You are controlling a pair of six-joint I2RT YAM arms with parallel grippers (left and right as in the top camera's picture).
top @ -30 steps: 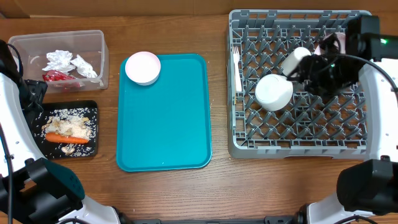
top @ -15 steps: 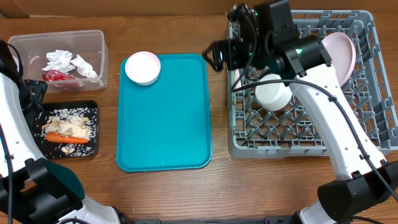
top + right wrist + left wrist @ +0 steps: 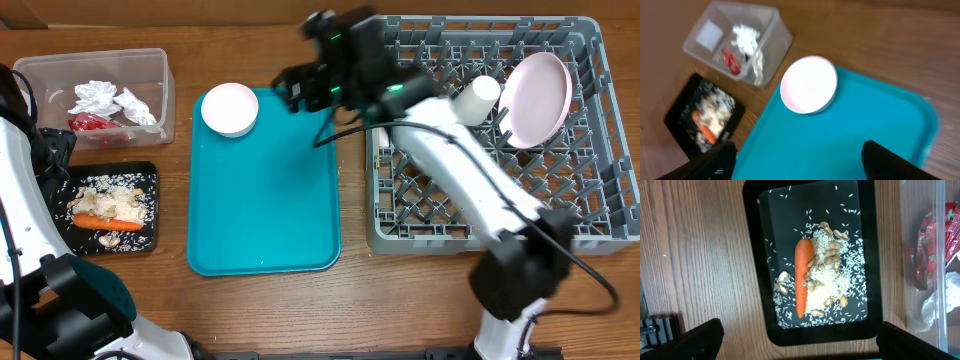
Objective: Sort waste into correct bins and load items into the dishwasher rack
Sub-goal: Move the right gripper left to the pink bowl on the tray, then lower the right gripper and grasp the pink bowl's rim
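One white bowl [image 3: 229, 108] sits on the far left corner of the teal serving tray [image 3: 262, 200]; it also shows in the right wrist view [image 3: 809, 84]. My right gripper [image 3: 805, 165] is open and empty above the teal tray, just right of the bowl [image 3: 292, 88]. My left gripper [image 3: 800, 347] is open and empty over the black tray [image 3: 752, 255], which holds the carrot [image 3: 802, 275] and rice scraps [image 3: 832, 287]. The clear tub [image 3: 150, 62] holds napkins [image 3: 100, 97] and the red wrapper [image 3: 90, 122]. The grey rack [image 3: 480, 235] holds the upright plate [image 3: 537, 97] and the cup [image 3: 477, 97].
My right arm [image 3: 450, 170] stretches across the left part of the rack and hides what lies under it. The left arm [image 3: 20, 200] runs along the table's left edge. Bare wooden table lies in front of the trays.
My right arm has swung left out of the rack to the teal tray's far edge near the bowl, leaving the plate standing in the rack. The left arm has not moved.
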